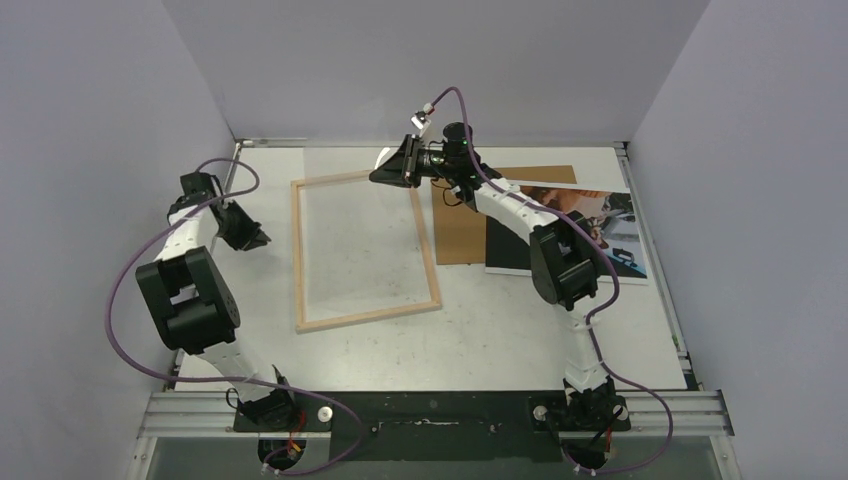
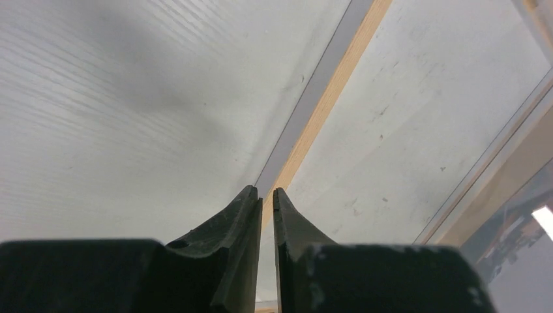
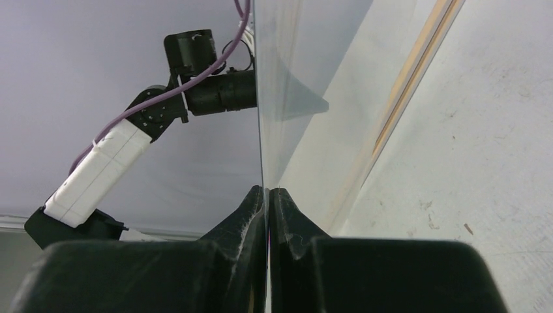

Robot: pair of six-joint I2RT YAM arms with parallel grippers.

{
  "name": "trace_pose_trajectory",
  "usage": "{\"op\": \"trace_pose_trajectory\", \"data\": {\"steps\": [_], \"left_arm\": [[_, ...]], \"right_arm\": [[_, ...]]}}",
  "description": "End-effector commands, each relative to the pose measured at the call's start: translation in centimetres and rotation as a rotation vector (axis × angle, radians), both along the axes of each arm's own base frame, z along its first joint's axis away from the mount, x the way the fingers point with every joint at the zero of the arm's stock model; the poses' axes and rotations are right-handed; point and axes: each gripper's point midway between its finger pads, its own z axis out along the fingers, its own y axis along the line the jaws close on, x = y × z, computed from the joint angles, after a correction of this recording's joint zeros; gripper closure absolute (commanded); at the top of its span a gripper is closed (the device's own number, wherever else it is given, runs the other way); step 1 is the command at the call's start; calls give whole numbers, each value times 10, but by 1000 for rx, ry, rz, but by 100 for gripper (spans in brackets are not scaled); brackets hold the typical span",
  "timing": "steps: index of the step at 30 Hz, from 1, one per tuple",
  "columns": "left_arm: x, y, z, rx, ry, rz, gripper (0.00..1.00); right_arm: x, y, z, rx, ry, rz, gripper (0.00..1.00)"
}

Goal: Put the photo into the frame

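Frame [image 1: 299, 262] flat mid-table, pale wood side up, long axis running away from the arm bases. Photo [image 1: 618, 238] lies well to the frame's right, face up, overlapping a brown board [image 1: 458, 235] that sits between it and the frame. The right forearm crosses over the photo. Photo's long side looks to run across the table, so roughly a quarter turn off the frame's (part is hidden, so not certain). Right gripper [image 3: 268, 190] above the frame's far right corner, pinched tight on the edge of a clear sheet [image 3: 297, 98]. Left gripper [image 2: 267, 193] just off the frame's left rail, jaws cracked a sliver, nothing between them. Right arm is nearer the photo but occupied; photo sits on the opposite side of the frame from the left gripper
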Motion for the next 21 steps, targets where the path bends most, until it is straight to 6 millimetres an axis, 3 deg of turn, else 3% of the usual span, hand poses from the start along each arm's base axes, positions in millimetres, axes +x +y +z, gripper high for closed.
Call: {"op": "trace_pose_trajectory", "data": {"steps": [1,5,13,18,21], "left_arm": [[8,32,52,143,-95,117,87],[1,42,59,183,-97,155,85],[-11,56,52,187,-55,220,82],[-16,65,49,189,-39,248,82],[-19,70,47,196,-27,263,82]], "right_arm": [[-33,10,96,111,-135,27,100],[-46,17,119,137,-142,25,100],[-69,27,160,210,-156,59,100],[-71,35,164,215,-124,48,100],[-57,41,136,145,-59,17,100]]}}
